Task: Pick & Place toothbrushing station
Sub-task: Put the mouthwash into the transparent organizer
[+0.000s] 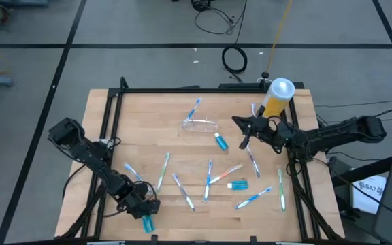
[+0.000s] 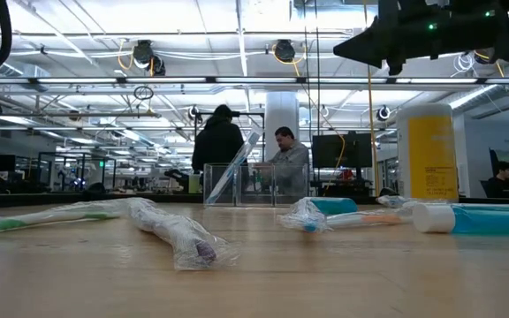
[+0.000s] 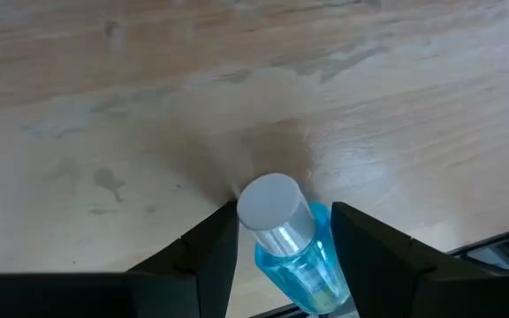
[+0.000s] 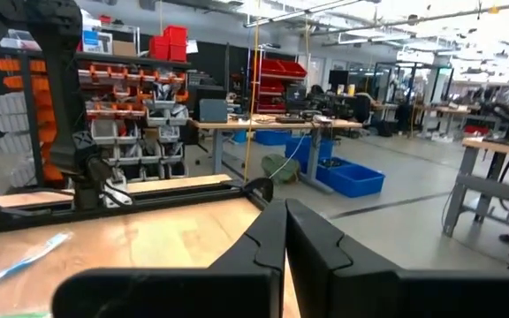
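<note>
Left fingers part open around one teal toothpaste tube over the bench.
Right fingers pressed together, empty; yellow bottle just behind, clear cup and toothbrushes scattered between both arms.

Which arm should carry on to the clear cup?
Left. Its end effector at the near table edge is part open around a teal toothpaste tube. The right end effector, closed and empty, hovers nearer the small clear plastic cup.
</note>
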### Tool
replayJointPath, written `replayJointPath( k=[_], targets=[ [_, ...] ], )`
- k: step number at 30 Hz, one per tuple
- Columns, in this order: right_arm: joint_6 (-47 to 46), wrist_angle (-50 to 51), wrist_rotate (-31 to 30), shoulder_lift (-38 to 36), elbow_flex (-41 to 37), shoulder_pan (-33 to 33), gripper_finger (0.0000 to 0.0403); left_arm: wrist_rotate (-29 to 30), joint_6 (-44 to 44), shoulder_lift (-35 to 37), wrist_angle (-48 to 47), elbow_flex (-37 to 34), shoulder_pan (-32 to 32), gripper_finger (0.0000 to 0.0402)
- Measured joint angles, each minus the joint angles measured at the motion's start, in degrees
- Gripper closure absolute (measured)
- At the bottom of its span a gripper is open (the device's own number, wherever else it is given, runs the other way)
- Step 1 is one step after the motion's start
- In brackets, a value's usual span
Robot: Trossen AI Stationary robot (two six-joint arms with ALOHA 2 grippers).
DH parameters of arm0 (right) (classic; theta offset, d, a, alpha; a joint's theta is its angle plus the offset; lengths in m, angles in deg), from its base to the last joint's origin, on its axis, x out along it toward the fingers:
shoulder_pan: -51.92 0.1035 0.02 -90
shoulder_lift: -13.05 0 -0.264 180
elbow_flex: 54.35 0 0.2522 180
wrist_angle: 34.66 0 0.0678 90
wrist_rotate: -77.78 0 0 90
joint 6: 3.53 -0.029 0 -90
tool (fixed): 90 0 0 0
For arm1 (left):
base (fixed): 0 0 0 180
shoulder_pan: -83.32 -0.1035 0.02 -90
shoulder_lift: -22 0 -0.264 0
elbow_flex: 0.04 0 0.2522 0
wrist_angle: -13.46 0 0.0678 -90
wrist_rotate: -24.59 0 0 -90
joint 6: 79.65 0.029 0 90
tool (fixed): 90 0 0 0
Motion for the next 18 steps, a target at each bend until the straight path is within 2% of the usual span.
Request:
replayJointPath(
  k=[14,18],
  targets=[
    [1.4,-2.1,0.0,0.3,0.0,0.0,0.0401,0.0,-0.5,0.0,-0.2,0.0,0.0,0.0216],
    [1.2,-2.1,0.0,0.3,0.0,0.0,0.0401,0.5,-0.4,0.0,-0.9,0.0,0.0,0.0236]
  ],
)
